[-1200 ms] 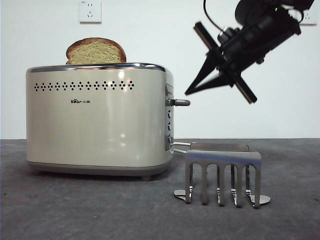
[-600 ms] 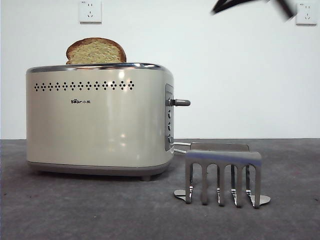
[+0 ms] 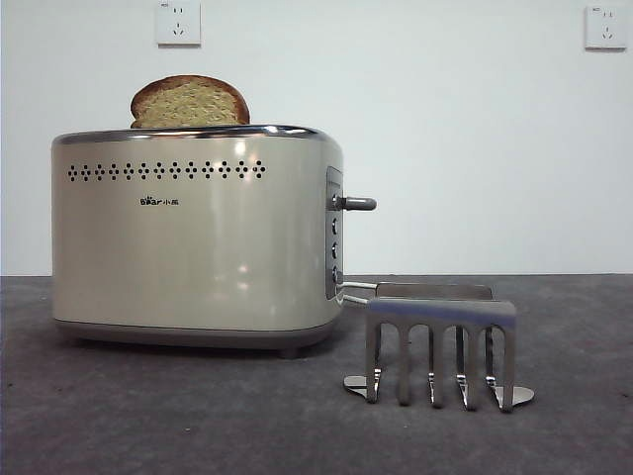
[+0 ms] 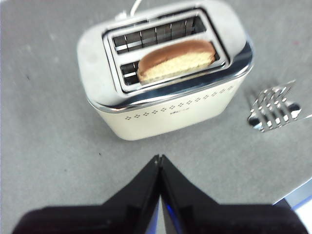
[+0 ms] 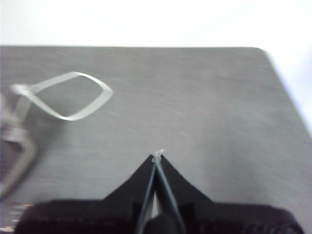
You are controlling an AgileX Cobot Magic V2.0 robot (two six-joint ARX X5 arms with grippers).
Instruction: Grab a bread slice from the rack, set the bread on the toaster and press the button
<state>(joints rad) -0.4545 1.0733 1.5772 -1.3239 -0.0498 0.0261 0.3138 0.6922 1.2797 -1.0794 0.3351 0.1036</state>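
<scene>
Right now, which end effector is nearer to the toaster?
Probably left. The left end effector hangs above the table beside the toaster. The right end effector sees mostly bare table, a blurred wire loop and just the edge of the toaster.

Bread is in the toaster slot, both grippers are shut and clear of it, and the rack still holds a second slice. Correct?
Not quite: the rack is empty, as the front view shows. The rest holds: the slice of bread stands in the toaster, and the left gripper and right gripper are shut, away from it.

Open air above button (image 3: 360, 204)
</scene>
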